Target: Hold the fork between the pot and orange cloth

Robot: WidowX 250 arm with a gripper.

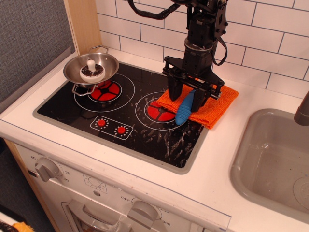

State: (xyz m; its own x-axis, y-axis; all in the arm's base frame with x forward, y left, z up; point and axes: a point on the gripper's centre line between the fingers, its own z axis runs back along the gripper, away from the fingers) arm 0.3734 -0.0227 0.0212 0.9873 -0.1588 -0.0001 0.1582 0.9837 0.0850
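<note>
The fork's blue ribbed handle [183,114] lies on the left part of the orange cloth [218,103], its lower end reaching over the right burner; its metal head is hidden under the gripper. My gripper [187,99] stands straight down over the fork, and its two black fingers stand on either side of the handle's upper part. The fork still rests on the cloth. The steel pot [72,73] sits on the left burner at the back left, well apart from the gripper, with a small white knobbed object [91,70] inside it.
The black cooktop [145,130] has two red burner rings. A grey sink [270,159] lies to the right, with a dark tap [302,112] at the frame's edge. A white tiled wall runs behind and a wooden post [84,24] stands at the back left.
</note>
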